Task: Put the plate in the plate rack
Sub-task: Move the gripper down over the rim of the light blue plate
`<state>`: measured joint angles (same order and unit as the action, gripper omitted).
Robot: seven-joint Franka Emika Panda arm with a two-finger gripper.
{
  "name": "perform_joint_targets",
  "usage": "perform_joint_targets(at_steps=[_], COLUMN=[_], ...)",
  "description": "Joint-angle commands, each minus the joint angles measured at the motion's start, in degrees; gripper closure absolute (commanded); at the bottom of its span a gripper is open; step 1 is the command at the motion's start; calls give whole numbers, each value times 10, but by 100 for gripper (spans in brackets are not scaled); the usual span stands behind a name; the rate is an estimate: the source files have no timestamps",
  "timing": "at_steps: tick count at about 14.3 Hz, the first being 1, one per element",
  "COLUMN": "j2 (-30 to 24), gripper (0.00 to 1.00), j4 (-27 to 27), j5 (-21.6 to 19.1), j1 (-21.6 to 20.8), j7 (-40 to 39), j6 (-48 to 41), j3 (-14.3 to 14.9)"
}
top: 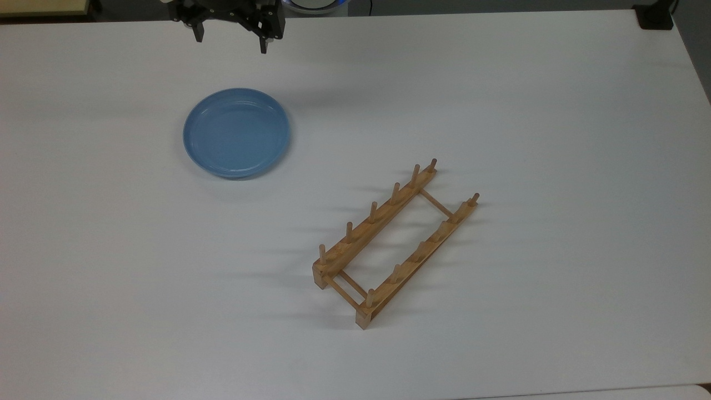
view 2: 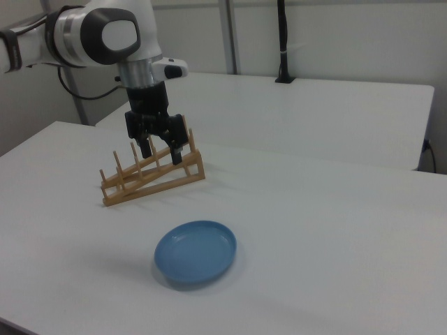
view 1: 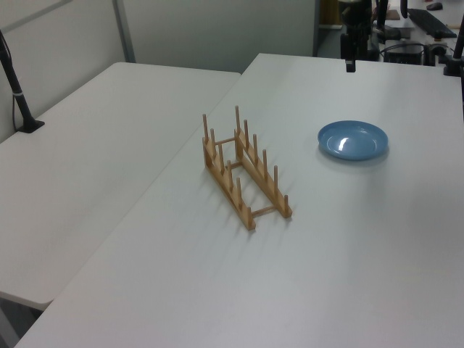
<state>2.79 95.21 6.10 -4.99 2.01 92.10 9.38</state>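
Note:
The light-blue plate (top: pixel 237 132) (view 1: pixel 352 139) (view 2: pixel 195 251) lies flat on the white table (top: pixel 500 83), toward the top view's upper left. The wooden plate rack (top: pixel 361 233) (view 1: pixel 266 187) (view 2: pixel 160 183) stands apart from it, lower right of it in the top view, with nothing between its pegs. My gripper (top: pixel 230 41) (view 1: pixel 350 58) (view 2: pixel 162 153) hangs in the air past the plate's far side, at the top view's upper edge. Its fingers point down, spread open, and hold nothing. In the right view it shows in front of the rack, well above the table.
A second white table (view 1: pixel 87 145) adjoins on the left view's left, with a black post (view 1: pixel 18 94) (view 2: pixel 283 42) clamped to it. A black clamp (top: pixel 655 16) sits at the top view's upper right corner. Desk clutter stands behind the arm in the left view.

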Motion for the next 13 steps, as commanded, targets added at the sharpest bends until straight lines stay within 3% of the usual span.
perform_joint_targets(at_steps=[1,9,11,13], j2=[21,40,81,136], gripper=[0,0,0,0], j4=[-7,-20,-48,-93], j5=[-43,-46,-51,-88], j1=[11,11,18,37], j7=[-22,-31,-65,-113], j6=[7,9,9,5], j3=[4,4,5,7])
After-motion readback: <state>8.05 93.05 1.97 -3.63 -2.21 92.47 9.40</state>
